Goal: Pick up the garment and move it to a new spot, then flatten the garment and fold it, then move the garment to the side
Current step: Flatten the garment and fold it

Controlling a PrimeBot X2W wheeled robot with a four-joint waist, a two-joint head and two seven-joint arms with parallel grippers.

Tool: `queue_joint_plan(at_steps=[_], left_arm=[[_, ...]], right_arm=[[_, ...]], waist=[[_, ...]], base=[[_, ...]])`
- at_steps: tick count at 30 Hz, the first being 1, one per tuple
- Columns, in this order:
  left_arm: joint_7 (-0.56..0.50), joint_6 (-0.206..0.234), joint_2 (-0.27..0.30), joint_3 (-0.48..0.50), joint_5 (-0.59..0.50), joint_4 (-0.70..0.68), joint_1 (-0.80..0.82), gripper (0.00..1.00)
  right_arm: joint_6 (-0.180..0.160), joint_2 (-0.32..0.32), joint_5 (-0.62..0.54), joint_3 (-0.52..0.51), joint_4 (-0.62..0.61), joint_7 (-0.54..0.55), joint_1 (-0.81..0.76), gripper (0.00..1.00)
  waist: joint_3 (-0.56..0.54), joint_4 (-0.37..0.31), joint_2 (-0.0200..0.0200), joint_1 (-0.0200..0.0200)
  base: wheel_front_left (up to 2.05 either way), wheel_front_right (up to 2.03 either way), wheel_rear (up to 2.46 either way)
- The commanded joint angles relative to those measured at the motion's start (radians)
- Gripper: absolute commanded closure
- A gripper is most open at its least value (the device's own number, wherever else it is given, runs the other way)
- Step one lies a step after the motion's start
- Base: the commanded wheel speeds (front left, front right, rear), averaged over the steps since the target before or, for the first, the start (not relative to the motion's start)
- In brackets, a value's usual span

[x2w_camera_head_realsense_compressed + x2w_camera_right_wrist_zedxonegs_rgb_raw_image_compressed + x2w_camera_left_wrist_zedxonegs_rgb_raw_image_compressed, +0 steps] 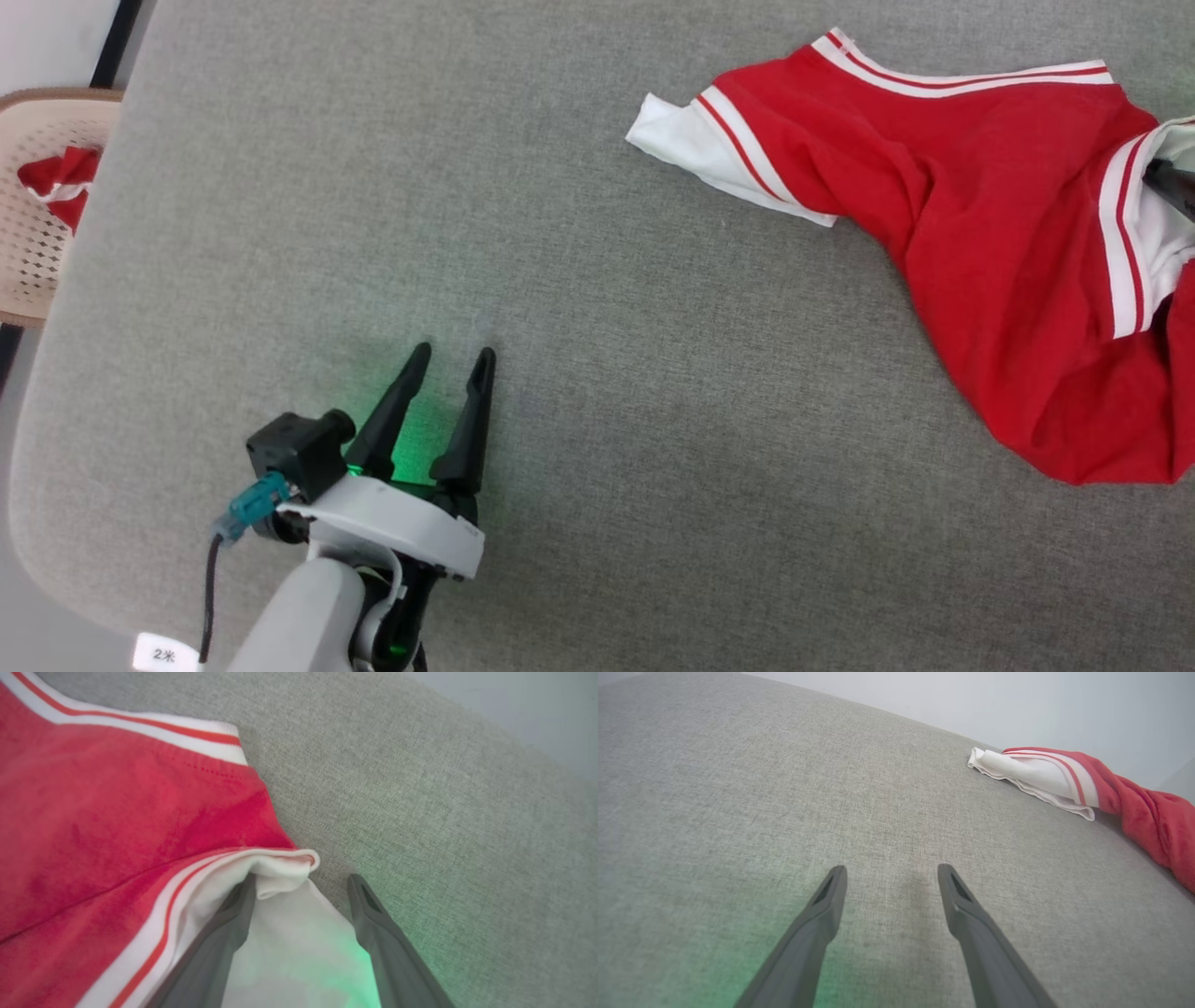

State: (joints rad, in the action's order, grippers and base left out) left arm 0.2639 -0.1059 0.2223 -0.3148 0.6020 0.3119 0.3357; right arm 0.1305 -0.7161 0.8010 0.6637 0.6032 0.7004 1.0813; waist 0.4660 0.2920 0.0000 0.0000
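Garment (pixel 1008 252) lies upper right, its white lining between the parted right jaws; left jaws, also parted, well clear at lower left.

Bare grey surface (pixel 607 420) left and centre; garment (pixel 1008 243), possibly bunched, at right.

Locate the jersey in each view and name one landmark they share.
Head view: jersey at the upper right, running off the right edge.
Left wrist view: jersey at the upper right, its white corner nearest the middle.
Right wrist view: jersey across the left side, down to the bottom edge.
Shared landmark: the grey surface it lies on.
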Motion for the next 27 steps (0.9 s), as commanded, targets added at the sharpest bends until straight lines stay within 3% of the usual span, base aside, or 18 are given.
queue_joint_plan(at_steps=[1,2,10,13,18,22,27], left_arm=[[0.000,-0.008,-0.001,0.009,-0.011,0.002,0.000,0.00],[0.000,-0.010,0.003,0.013,-0.018,0.001,0.006,0.00],[-0.026,-0.026,0.110,-0.066,-0.070,-0.030,0.190,0.00],[-0.090,-0.025,0.193,-0.190,-0.046,-0.064,0.319,0.00],[-0.244,-0.024,0.322,-0.473,0.129,-0.085,0.566,0.00],[-0.321,-0.024,0.376,-0.659,0.272,-0.051,0.750,0.00],[-0.381,-0.024,0.388,-0.858,0.403,0.026,0.922,0.00]], right_arm=[[0.001,0.012,0.013,0.032,0.011,0.007,-0.009,0.76],[0.001,0.012,0.022,0.041,0.011,0.005,-0.006,1.00],[0.000,0.007,0.065,0.079,0.023,-0.038,0.026,1.00],[0.000,0.020,0.079,0.097,0.019,-0.043,0.046,1.00],[0.000,0.045,0.085,0.133,0.013,-0.053,0.087,1.00],[0.000,0.056,0.088,0.154,0.020,-0.068,0.120,1.00],[0.000,0.065,0.096,0.180,0.034,-0.081,0.149,1.00]], waist=[[0.002,-0.003,0.0000,0.0000],[0.004,-0.007,0.0000,0.0000],[0.003,-0.038,0.0000,0.0000],[0.010,-0.058,0.0000,0.0000],[0.037,-0.096,0.0000,0.0000],[0.061,-0.118,0.0000,0.0000],[0.084,-0.131,0.0000,0.0000]], base=[[0.00,0.00,0.00],[0.00,0.00,0.00],[0.00,0.00,0.00],[0.00,0.00,0.00],[0.00,0.00,0.00],[0.00,0.00,0.00],[0.00,0.00,0.00]])
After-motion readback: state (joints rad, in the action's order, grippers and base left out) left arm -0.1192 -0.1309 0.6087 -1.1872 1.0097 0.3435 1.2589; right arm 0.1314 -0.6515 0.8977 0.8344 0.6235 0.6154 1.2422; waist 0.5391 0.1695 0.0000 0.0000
